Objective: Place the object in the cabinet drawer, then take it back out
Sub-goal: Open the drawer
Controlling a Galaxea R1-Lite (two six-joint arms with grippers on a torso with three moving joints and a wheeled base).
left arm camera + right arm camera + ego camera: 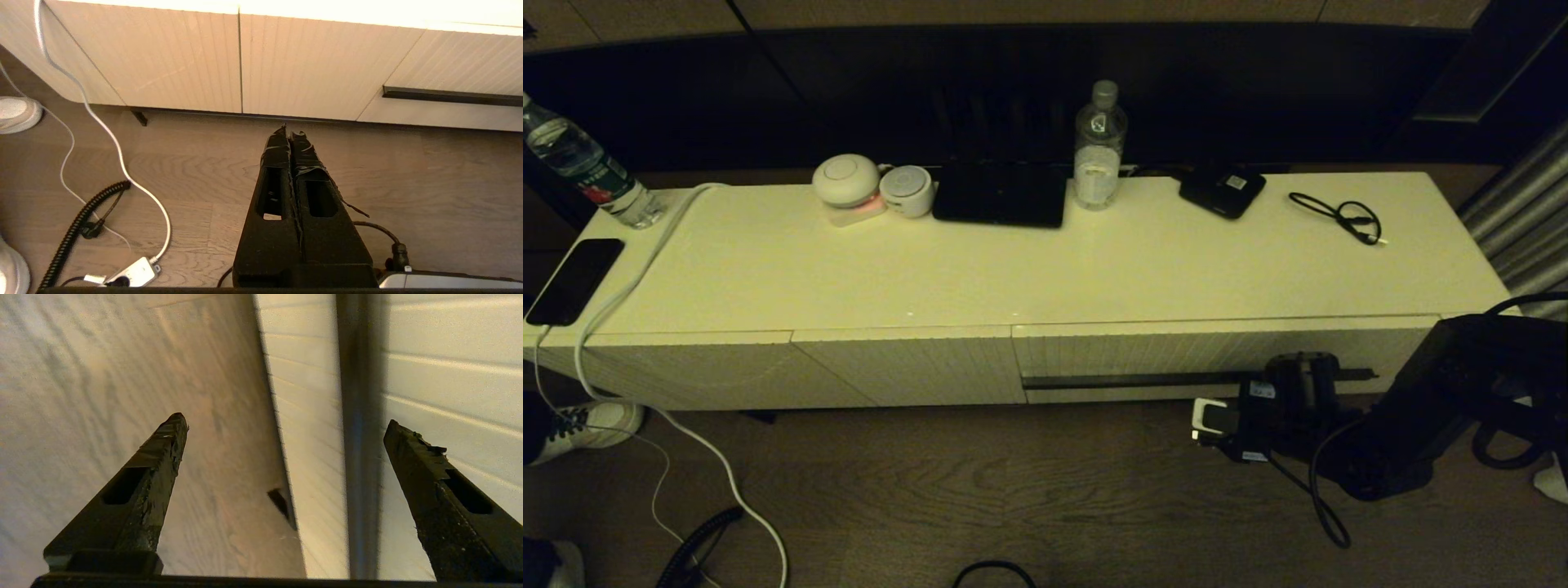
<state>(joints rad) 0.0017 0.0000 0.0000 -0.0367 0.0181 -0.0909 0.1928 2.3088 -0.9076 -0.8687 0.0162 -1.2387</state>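
One drawer: wide cream-white ribbed cabinet drawer [1176, 351] shut, so you open it first.
Right gripper [282, 428]: spread wide, empty, straddling its long dark handle strip [361, 437].
Left gripper [291, 132]: pressed closed, parked near the floor.

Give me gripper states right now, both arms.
Left gripper: closed, empty, parked low over the floor in front of the cabinet.
Right gripper: open, holding nothing, at the drawer handle strip.

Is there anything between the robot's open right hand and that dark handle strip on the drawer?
Nothing. In the right wrist view, the right hand faces the handle strip with only bare air between its spread fingers.
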